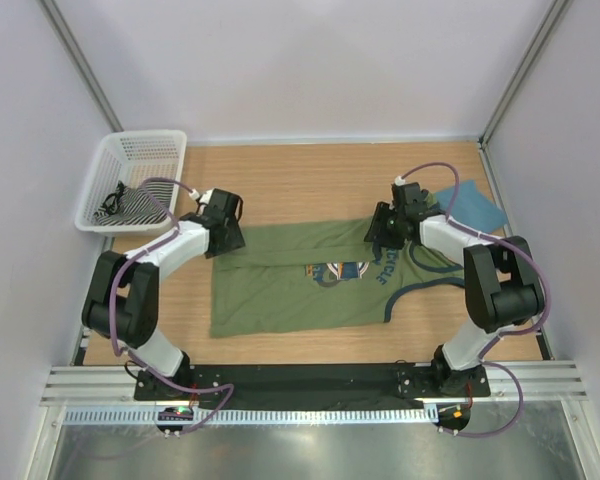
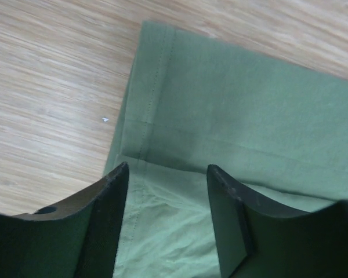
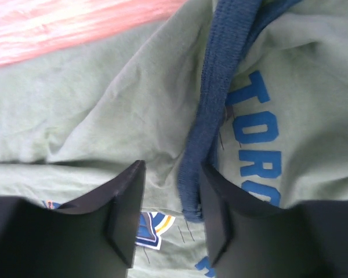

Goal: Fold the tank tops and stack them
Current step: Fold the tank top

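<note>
While olive tank top [image 1: 290, 300] lies flat mid-surface [image 1: 310, 180], long axis left-right: left tool [image 2: 167, 174] directly over hem corner, right tool [image 3: 173, 168] over navy armhole trim. Both parted, gripping nothing. Teal tank top [image 1: 477, 207] far right.

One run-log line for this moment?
olive tank top: far edge folded over | left tool: open above hem | right tool: open above navy trim | teal tank top: far right
</note>
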Controlling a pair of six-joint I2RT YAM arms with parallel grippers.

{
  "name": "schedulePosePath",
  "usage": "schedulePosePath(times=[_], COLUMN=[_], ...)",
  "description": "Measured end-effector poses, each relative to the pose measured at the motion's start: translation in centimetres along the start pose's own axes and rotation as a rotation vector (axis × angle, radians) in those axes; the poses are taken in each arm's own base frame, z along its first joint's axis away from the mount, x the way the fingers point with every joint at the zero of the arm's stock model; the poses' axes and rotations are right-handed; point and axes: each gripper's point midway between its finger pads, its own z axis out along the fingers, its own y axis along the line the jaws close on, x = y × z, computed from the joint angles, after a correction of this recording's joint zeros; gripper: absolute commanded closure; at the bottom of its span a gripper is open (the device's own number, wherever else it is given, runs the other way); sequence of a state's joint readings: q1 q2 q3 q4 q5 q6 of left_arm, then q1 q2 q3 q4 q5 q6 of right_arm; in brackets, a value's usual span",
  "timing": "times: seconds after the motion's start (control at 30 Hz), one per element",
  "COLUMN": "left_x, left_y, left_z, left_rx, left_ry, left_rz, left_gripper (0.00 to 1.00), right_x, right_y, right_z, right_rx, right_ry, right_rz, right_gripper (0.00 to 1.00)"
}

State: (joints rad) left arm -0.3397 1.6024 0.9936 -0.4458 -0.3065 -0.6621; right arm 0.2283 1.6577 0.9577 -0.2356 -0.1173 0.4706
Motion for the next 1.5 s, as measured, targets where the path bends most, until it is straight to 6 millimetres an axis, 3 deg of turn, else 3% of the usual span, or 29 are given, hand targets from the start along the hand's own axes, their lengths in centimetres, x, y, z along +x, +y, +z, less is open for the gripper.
schedulePosePath(times=[0.07,0.23,0.27,0.53,0.73,0.87,1.03,1.13,1.3,1.4,1.5], left_x=[0.5,1.4,1.5,3.3,3.2,3.4,3.2,2.9,1.5,0.9,0.7], left_y=[-0.1,0.0,-0.1,1.4,1.9,2.3,2.8,3.0,2.4,2.0,1.7], left_z=[0.4,0.7,0.7,-0.2,-1.4,-2.0,-1.9,-1.9,-2.0,-1.9,-1.6], left_rx=[0.000,0.002,0.005,0.001,0.020,0.020,-0.005,-0.022,-0.023,-0.019,-0.022], left_ry=[0.023,0.063,0.066,0.077,0.044,0.029,0.014,0.001,-0.025,-0.033,-0.028], left_rz=[0.014,0.033,0.034,0.035,0.025,0.022,0.023,0.024,0.019,0.017,0.019], left_gripper=[0.63,0.90,1.00,1.00,1.00,0.62,0.57,0.55,0.55,0.54,0.54], right_x=[0.4,1.2,1.3,1.3,1.4,2.1,2.5,2.6,2.8,2.8,2.6], right_y=[0.0,0.1,0.1,0.0,-0.1,-0.6,-1.1,-1.2,-1.3,-1.3,-1.3], right_z=[0.4,0.5,0.4,-1.6,-2.6,-2.7,-2.9,-3.0,-3.1,-3.3,-3.6], right_rx=[0.009,0.017,0.018,0.015,0.019,0.033,0.045,0.049,0.051,0.054,0.060], right_ry=[0.019,0.045,0.047,0.012,-0.006,0.005,0.008,0.005,0.011,0.014,0.013], right_rz=[-0.007,-0.033,-0.037,-0.044,-0.046,-0.044,-0.046,-0.045,-0.049,-0.050,-0.059], right_gripper=[0.67,0.90,0.96,0.95,0.97,0.91,0.89,0.69,0.69,0.61,0.59])
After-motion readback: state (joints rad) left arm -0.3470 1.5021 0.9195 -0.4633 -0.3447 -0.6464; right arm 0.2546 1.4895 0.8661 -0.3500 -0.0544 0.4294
